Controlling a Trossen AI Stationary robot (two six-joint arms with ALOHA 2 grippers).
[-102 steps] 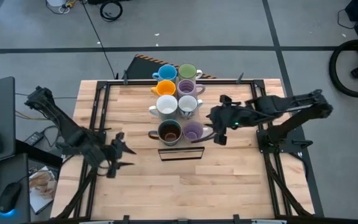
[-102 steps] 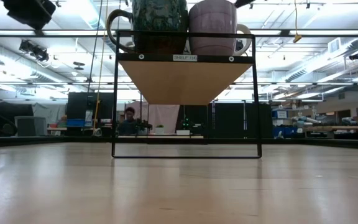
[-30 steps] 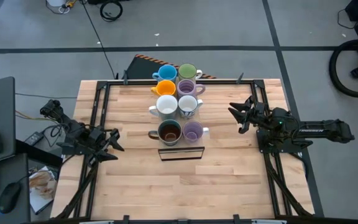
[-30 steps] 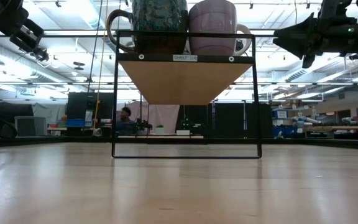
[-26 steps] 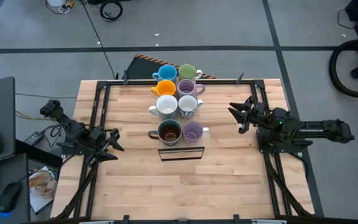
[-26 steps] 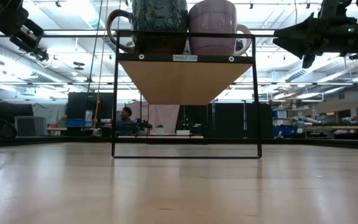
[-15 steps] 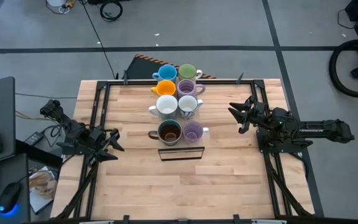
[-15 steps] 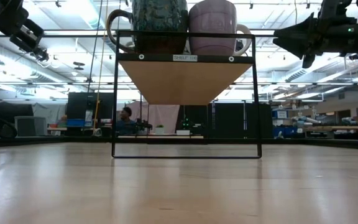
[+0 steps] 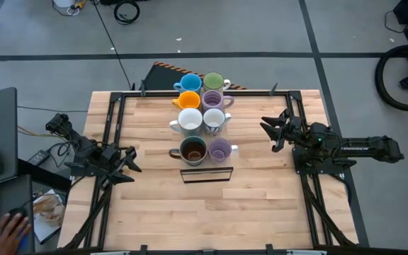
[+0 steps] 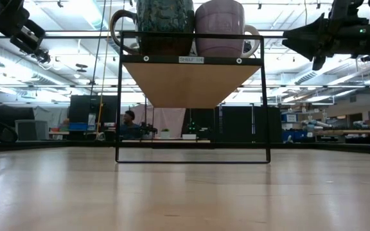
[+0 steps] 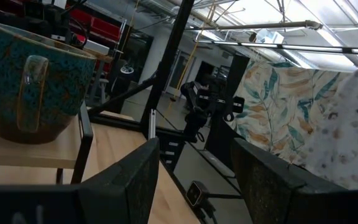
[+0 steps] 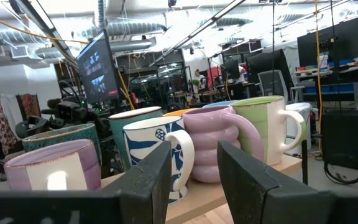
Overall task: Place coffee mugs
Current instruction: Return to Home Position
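Several coffee mugs stand upright on their bases in two rows on a raised wooden shelf (image 10: 191, 80) at the table's far middle. Among them are blue (image 9: 190, 83), green (image 9: 213, 81), orange (image 9: 188, 100) and white (image 9: 189, 120) mugs. At the near end stand a dark mug (image 9: 193, 150) and a lilac mug (image 9: 220, 149). My left gripper (image 9: 127, 164) hangs open at the table's left edge, well clear of the shelf. My right gripper (image 9: 271, 131) hangs open to the right of the mugs, pointing at them. Nothing is between the fingers of either gripper.
The shelf's black wire frame (image 9: 206, 174) stands on the wooden table top (image 9: 211, 212). Black rails (image 9: 112, 127) run along the table's left and right sides. A person's hand (image 9: 9, 227) is at a desk beyond the table's left near corner.
Both arms have moved, but no mug has moved. A person's hand has come into view at the desk beside the table's left near corner.
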